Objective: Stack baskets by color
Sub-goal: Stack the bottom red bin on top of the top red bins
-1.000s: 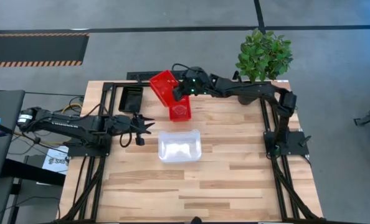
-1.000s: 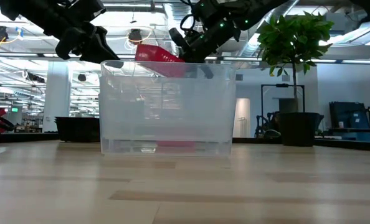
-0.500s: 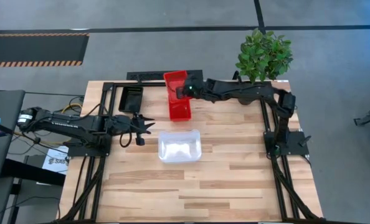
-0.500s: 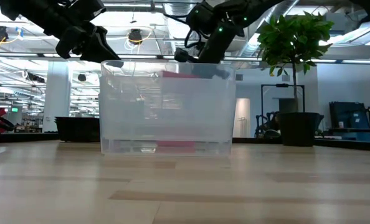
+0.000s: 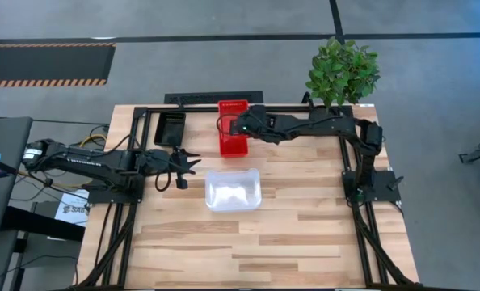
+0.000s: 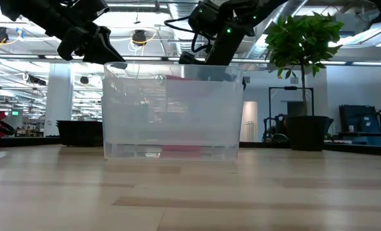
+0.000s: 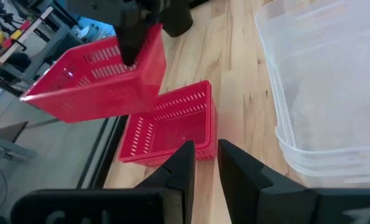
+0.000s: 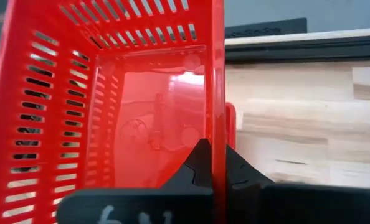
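Observation:
My right gripper [image 5: 244, 125] is shut on a red perforated basket [image 5: 232, 115] at the table's far middle. This basket hangs over a second red basket [image 7: 172, 124], which rests on its bottom on the table. A black basket [image 5: 172, 128] sits at the far left. A clear basket [image 5: 233, 188] stands on its bottom in the middle of the table. My left gripper [image 5: 188, 166] hovers open left of the clear basket, pointing at the red baskets, with nothing between its fingers [image 7: 186, 163]. My right gripper pinches the held basket's right long wall at its rim [image 8: 217, 134], one finger inside [image 8: 197, 163] and one outside. The fingers come from the table's right, slanting down. The basket is lifted clear above the resting red basket, slightly tilted.
A potted green plant [image 5: 343, 71] stands on the table near its far right corner. The black frame rails [image 5: 143, 113] run along the far and side edges. The near half of the wooden table [image 5: 256, 250] lies bare.
My right gripper has rolled its wrist and sunk a little toward the table's near edge. The red basket it holds has turned from slanting across the far left to square with the table, now over the resting red basket.

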Controlling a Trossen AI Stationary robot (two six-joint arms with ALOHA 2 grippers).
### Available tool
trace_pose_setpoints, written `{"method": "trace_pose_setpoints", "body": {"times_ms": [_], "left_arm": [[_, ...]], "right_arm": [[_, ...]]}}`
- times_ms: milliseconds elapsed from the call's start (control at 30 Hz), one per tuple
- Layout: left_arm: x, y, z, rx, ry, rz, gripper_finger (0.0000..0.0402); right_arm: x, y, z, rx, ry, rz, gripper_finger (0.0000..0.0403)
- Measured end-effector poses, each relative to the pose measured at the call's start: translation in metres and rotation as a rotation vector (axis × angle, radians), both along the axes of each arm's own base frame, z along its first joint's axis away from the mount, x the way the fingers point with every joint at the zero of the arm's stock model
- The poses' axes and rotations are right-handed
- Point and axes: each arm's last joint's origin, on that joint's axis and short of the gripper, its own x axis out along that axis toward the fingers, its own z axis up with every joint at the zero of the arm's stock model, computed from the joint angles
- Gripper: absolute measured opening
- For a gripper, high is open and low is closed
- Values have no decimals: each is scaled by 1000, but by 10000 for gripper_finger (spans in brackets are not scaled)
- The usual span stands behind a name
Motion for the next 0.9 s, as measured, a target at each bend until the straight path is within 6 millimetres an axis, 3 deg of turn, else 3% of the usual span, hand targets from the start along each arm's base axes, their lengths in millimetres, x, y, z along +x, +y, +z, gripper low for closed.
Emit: {"method": "trace_pose_setpoints", "body": {"times_ms": [333,467,667,900], "left_arm": [[2,0,4,12,-41,-23,59],[3,-1,5,5,-51,-50,59],[3,-1,5,-2,-56,-53,59],[3,-2,5,0,-53,-61,59]], "right_arm": [[2,17,-15,-15,-7,-7,3],[9,21,-32,-5,32,18,3],[17,12,-53,15,51,19,3],[16,5,-54,14,52,3,3]]}}
